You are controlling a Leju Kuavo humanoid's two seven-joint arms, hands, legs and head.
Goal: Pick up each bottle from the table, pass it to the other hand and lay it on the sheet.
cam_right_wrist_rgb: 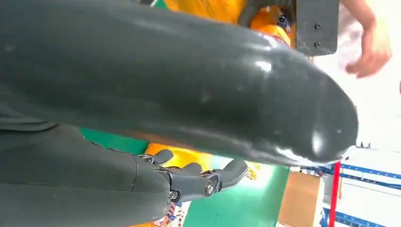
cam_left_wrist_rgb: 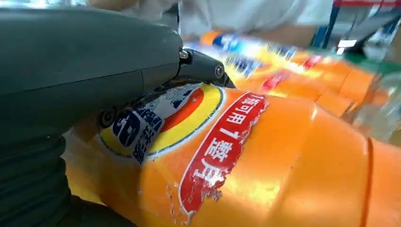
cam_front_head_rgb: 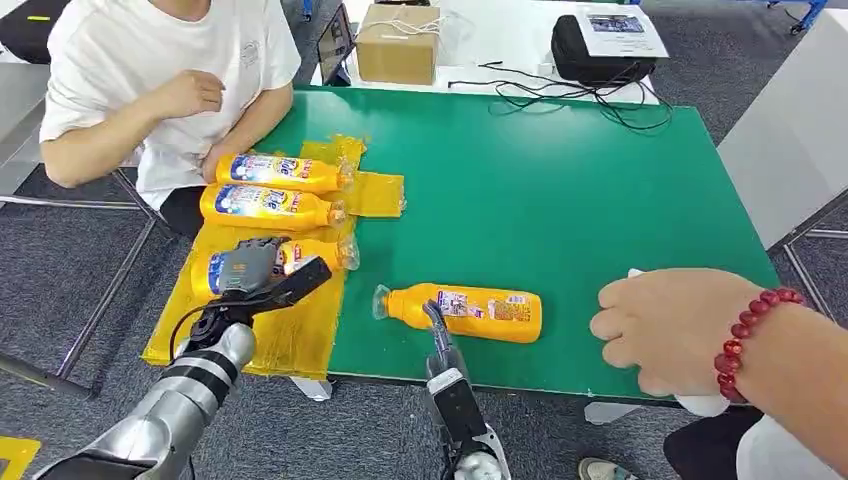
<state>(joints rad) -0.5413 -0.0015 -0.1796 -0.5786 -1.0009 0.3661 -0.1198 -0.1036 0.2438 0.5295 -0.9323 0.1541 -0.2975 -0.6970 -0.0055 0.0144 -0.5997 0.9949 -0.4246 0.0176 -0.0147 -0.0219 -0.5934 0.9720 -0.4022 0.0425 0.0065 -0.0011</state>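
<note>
Orange bottles lie on their sides: two (cam_front_head_rgb: 280, 172) (cam_front_head_rgb: 268, 206) rest on the yellow sheet (cam_front_head_rgb: 300, 330) at the left edge of the green table (cam_front_head_rgb: 560, 190), and a third bottle (cam_front_head_rgb: 300, 255) lies on the sheet under the left hand (cam_front_head_rgb: 262, 275). That hand rests over the third bottle's labelled end; whether its fingers grip it, I cannot tell. A fourth bottle (cam_front_head_rgb: 470, 310) lies on the bare table near the front edge. The right hand (cam_front_head_rgb: 440, 335) is above this bottle with fingers apart, holding nothing. A person's hand (cam_front_head_rgb: 665, 320) with a red bead bracelet (cam_front_head_rgb: 750, 325) is held above the table at the right.
</note>
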